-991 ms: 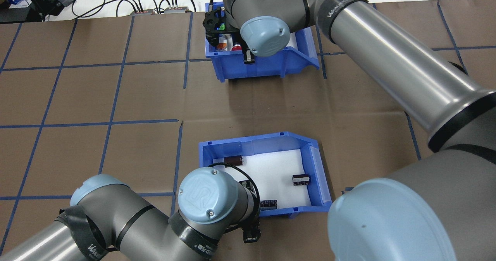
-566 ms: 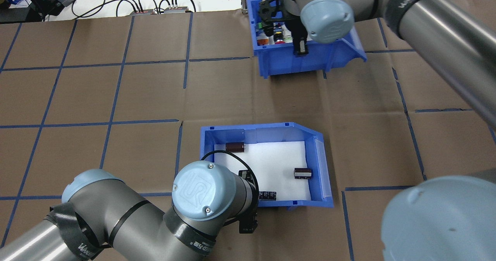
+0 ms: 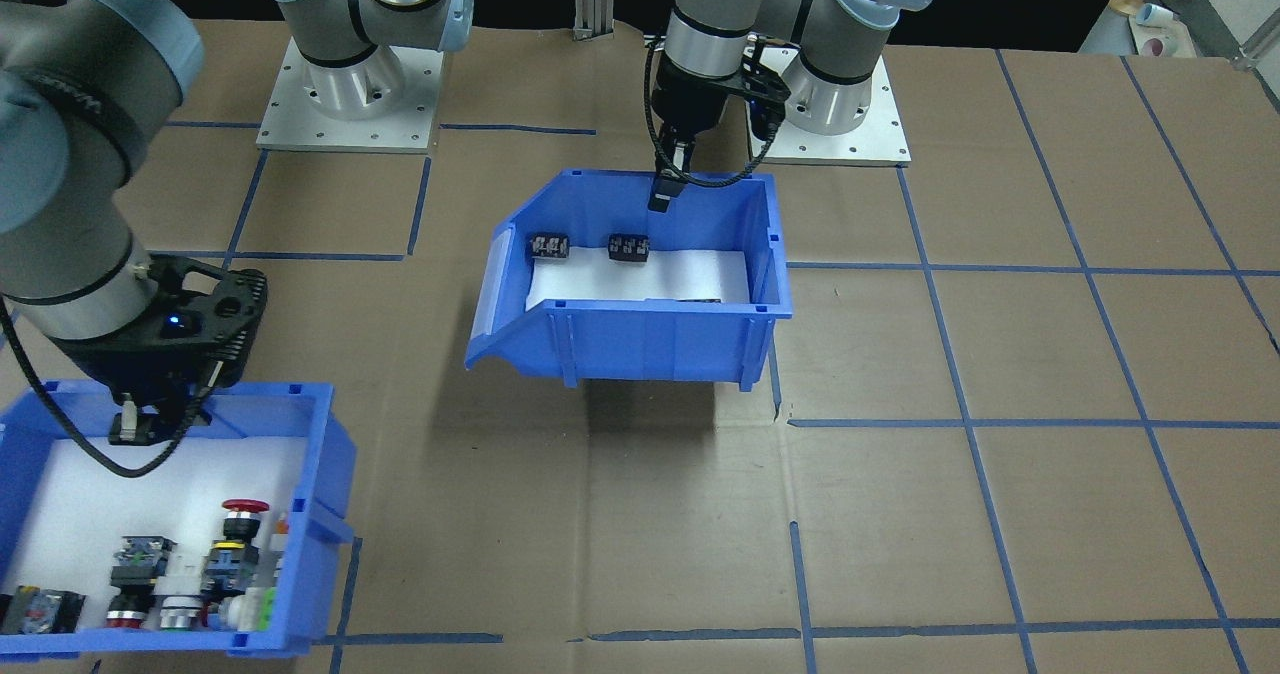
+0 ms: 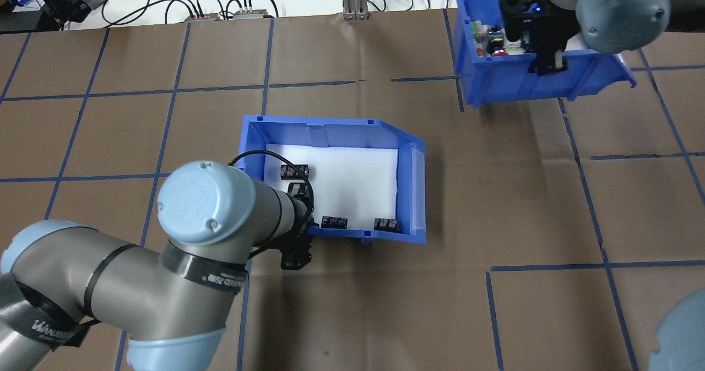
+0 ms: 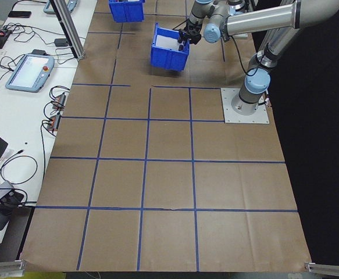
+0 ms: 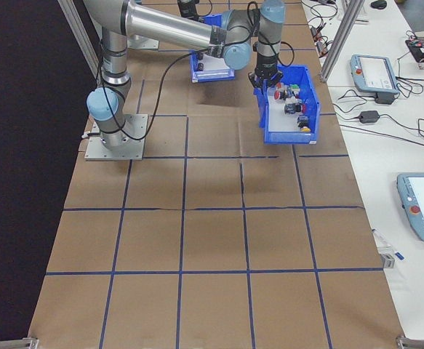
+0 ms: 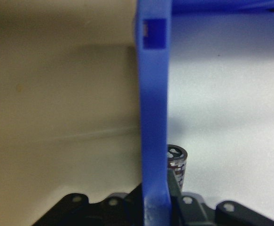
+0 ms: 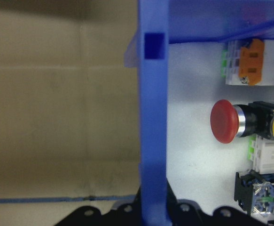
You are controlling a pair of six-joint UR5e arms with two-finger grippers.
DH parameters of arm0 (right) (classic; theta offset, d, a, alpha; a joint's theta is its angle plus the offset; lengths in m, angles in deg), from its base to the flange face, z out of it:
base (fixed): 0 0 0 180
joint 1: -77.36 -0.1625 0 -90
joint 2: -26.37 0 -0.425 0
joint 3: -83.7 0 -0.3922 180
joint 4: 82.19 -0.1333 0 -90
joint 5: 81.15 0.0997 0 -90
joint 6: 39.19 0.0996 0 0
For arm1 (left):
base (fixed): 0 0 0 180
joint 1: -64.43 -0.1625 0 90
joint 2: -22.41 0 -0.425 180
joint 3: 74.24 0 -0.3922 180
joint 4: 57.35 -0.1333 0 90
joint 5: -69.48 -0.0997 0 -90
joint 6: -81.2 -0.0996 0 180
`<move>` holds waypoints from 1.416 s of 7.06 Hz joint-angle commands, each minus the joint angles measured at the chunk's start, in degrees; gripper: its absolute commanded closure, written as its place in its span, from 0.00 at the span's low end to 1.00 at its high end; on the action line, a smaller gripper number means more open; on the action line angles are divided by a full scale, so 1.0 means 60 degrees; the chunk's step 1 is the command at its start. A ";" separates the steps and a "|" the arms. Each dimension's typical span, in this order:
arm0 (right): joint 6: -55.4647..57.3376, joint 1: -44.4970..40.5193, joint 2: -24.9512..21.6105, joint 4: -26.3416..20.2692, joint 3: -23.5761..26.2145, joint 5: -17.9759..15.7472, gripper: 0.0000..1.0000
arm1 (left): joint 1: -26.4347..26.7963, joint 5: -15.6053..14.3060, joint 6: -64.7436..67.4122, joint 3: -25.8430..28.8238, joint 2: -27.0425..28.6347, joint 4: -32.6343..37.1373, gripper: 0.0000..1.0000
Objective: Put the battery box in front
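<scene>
The battery box is a blue bin with a white liner and three small black blocks inside. It hangs above the middle of the table with its shadow on the paper below. My left gripper is shut on its near wall, which the left wrist view shows as a blue wall between the fingers. My right gripper is shut on the wall of the other blue bin, the one with the colourful push-button switches, at the far right.
The table is covered in brown paper with a grid of blue tape lines. Cables and small devices lie beyond the far edge. Both arm bases stand at the robot's side of the table.
My left arm has raised the battery box and carried it away from the robot and a little to the left. My right arm has carried the switch bin far to the right.
</scene>
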 commanded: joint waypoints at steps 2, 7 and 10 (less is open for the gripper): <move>-0.1209 0.1250 -0.1289 0.0058 0.1974 0.0041 0.93 | -0.1979 0.0722 -0.1983 0.1108 0.1115 0.0149 1.00; -0.2455 0.1501 -0.2961 0.0162 0.4280 0.0041 0.92 | -0.1046 0.0867 -0.1199 0.5250 0.5155 0.0119 1.00; -0.2635 0.1559 -0.2962 0.0133 0.4310 -0.0032 0.92 | -0.0034 0.1103 0.0092 0.6841 0.6583 0.0178 1.00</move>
